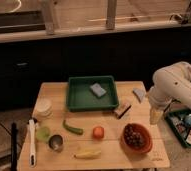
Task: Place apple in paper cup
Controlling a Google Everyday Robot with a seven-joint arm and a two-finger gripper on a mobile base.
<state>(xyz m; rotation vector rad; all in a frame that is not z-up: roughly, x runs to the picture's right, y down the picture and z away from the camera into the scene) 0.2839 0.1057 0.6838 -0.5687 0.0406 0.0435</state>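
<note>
The apple (98, 132), small, round and orange-red, lies on the wooden table (49, 92) near the front middle. The paper cup (42, 107), white, stands near the table's left edge, well to the left of and behind the apple. My gripper (155, 115) hangs downward from the white arm (175, 82) over the table's right edge. It is far to the right of the apple and holds nothing that I can see.
A green tray (78, 102) at the back holds a grey-blue sponge (97, 90). A brown bowl of grapes (136, 138) is below the gripper. A green pepper (73, 128), banana (87, 154), metal cup (55, 142), white brush (31, 142) and scrub block (122, 109) lie around. A bin (185, 125) stands at the right.
</note>
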